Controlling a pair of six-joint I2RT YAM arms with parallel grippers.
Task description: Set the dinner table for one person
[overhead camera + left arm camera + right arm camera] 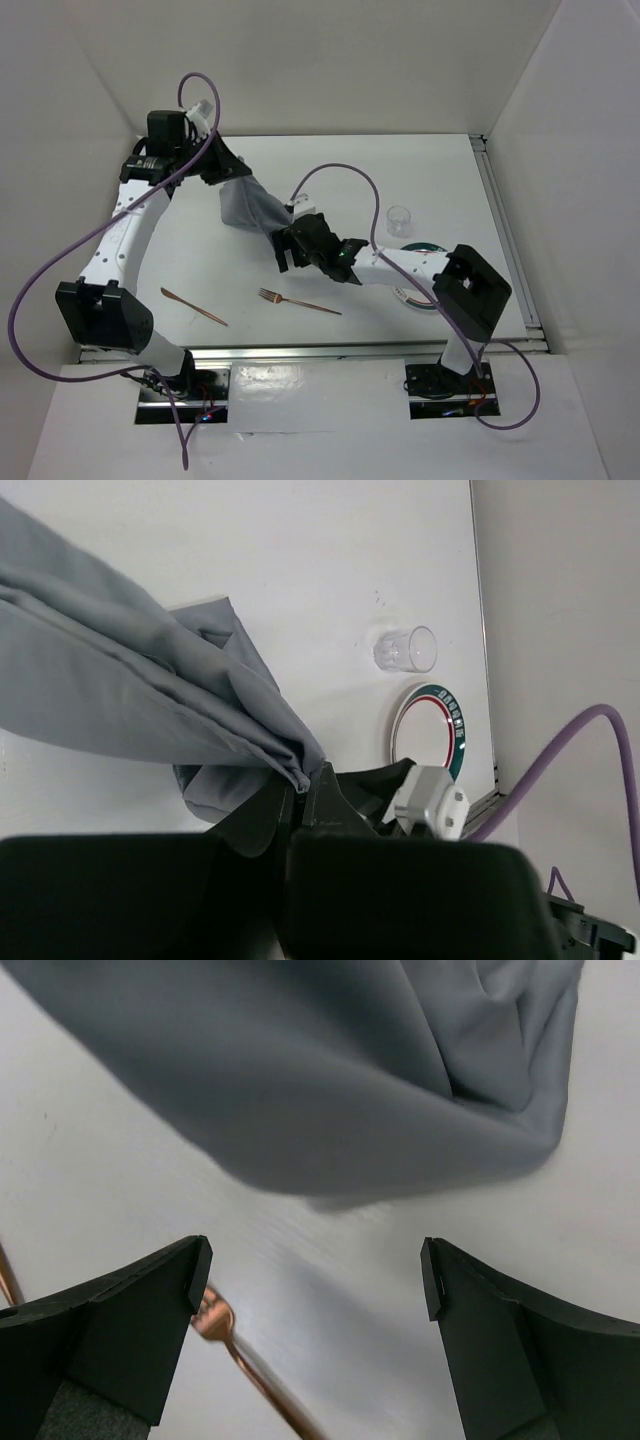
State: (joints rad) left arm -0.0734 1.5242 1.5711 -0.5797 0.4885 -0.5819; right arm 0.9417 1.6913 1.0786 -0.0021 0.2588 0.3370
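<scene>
A crumpled grey cloth mat (250, 205) hangs over the white dinner table (330, 165), pinched at one edge by my left gripper (230, 178), which is shut on it. In the left wrist view the fabric (150, 680) bunches into the closed left gripper (301, 783). My right gripper (287, 257) stands wide open just below the cloth's lower end, holding nothing. From the right wrist, the cloth (300, 1070) hangs above the open right gripper (312, 1275). A copper fork (298, 302) and a copper knife (193, 306) lie flat near the front edge.
A clear glass (400, 218) stands at the right, also seen from the left wrist as the glass (407, 650). A white plate with a green and red rim (432, 730) lies under the right arm. The fork's head (215, 1322) lies by the right gripper's left finger. An aluminium rail (510, 240) borders the right edge.
</scene>
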